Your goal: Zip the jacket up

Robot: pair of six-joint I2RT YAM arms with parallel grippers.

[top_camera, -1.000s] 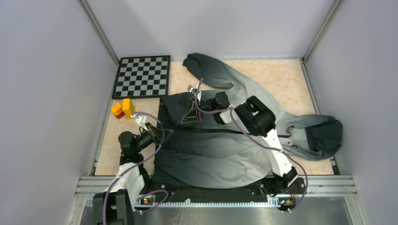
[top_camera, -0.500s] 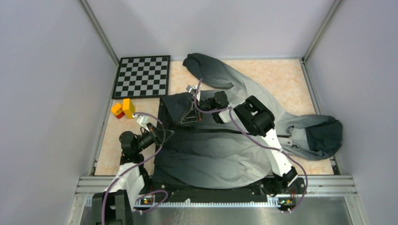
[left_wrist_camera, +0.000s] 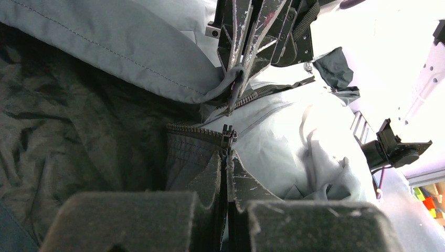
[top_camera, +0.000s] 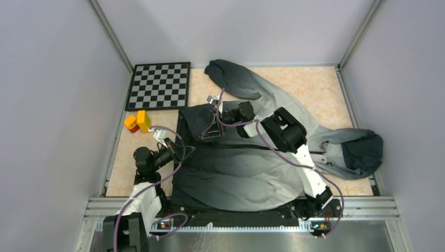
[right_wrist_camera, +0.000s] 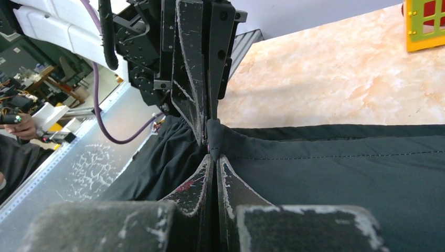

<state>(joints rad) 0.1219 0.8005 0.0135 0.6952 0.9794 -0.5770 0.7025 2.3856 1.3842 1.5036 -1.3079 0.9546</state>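
Observation:
The jacket (top_camera: 246, 168) lies spread on the table, with its dark hood (top_camera: 364, 149) at the right and its zipper (top_camera: 262, 147) running left to right. My left gripper (top_camera: 186, 150) is at the jacket's left end. In the left wrist view it (left_wrist_camera: 226, 152) is shut, fingertips at the zipper slider (left_wrist_camera: 227, 135), pinching its pull. My right gripper (top_camera: 209, 135) is just beyond it. It (right_wrist_camera: 213, 155) is shut on a fold of the jacket's dark edge (right_wrist_camera: 214, 134) beside the zipper. The two grippers are almost tip to tip.
A checkerboard (top_camera: 160, 85) lies at the back left. Yellow and red blocks (top_camera: 137, 122) stand left of the jacket. A sleeve (top_camera: 236, 79) stretches towards the back. A metal rail (top_camera: 241, 205) runs along the near edge. Walls enclose the table.
My right wrist has edged slightly to the left with the fabric in its grip. The left arm has hardly moved.

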